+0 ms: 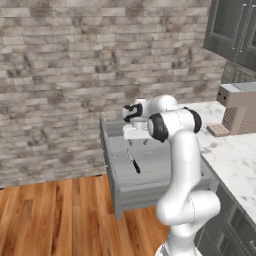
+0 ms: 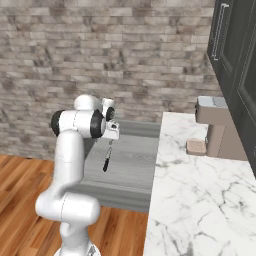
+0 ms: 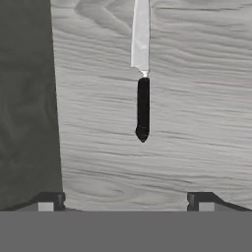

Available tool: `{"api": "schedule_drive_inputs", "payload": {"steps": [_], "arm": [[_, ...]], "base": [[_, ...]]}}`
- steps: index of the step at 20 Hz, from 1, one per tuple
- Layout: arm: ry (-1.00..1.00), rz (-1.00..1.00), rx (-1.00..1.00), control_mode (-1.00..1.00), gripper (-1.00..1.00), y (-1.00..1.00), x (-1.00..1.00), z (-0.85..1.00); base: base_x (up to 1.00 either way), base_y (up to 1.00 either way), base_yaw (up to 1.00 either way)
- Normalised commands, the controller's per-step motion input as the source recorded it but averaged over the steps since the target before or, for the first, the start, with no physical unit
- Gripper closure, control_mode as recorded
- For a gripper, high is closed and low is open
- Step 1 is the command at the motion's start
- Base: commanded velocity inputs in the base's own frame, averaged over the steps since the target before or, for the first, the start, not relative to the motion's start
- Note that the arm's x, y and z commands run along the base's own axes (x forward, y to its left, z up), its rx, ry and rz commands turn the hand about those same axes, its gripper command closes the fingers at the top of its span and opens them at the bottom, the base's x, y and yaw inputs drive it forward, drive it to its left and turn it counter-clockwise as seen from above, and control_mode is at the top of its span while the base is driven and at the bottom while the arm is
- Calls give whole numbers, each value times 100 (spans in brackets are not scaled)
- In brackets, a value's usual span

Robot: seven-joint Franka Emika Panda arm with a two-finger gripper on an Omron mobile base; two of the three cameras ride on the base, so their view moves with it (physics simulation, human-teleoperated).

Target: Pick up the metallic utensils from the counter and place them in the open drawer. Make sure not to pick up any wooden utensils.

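A black-handled knife (image 3: 142,106) with a silver blade lies on the flat grey floor of the open drawer (image 3: 202,123), blade pointing away from the hand. My gripper (image 3: 126,202) hangs above it, open, with both fingertips (image 3: 47,202) spread wide and nothing between them. From the base views the knife (image 1: 134,163) (image 2: 106,161) sits below the gripper (image 1: 136,141) (image 2: 111,136), inside the drawer (image 1: 114,172) (image 2: 135,172). The white marble counter (image 1: 235,155) (image 2: 200,195) stretches to the right of the drawer.
A tan boxy appliance (image 1: 241,111) (image 2: 220,131) stands at the back of the counter. Dark wall cabinets (image 2: 235,45) hang above it. A brick wall (image 1: 75,75) runs behind the drawer and wooden flooring (image 1: 55,215) lies to its left. The drawer's dark side wall (image 3: 24,98) is close by.
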Motion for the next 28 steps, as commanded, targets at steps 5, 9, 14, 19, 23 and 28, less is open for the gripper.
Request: {"api": "schedule_drive_inputs", "payload": {"steps": [5, 9, 14, 19, 23, 28], "arm": [[-7, 0, 0, -100, -100, 0, -46, 63], [-19, 0, 0, -100, -100, 0, -75, 41], [-22, 0, 0, -100, -100, 0, -89, 30], [-26, 0, 0, -100, -100, -1, -94, 25], [-27, 0, 0, -100, -100, -2, -71, 78], [-13, 0, 0, -100, -100, -2, -62, 100]], "base": [[0, 0, 0], [0, 0, 0], [0, 0, 0], [0, 0, 0], [0, 0, 0], [0, 0, 0]]}}
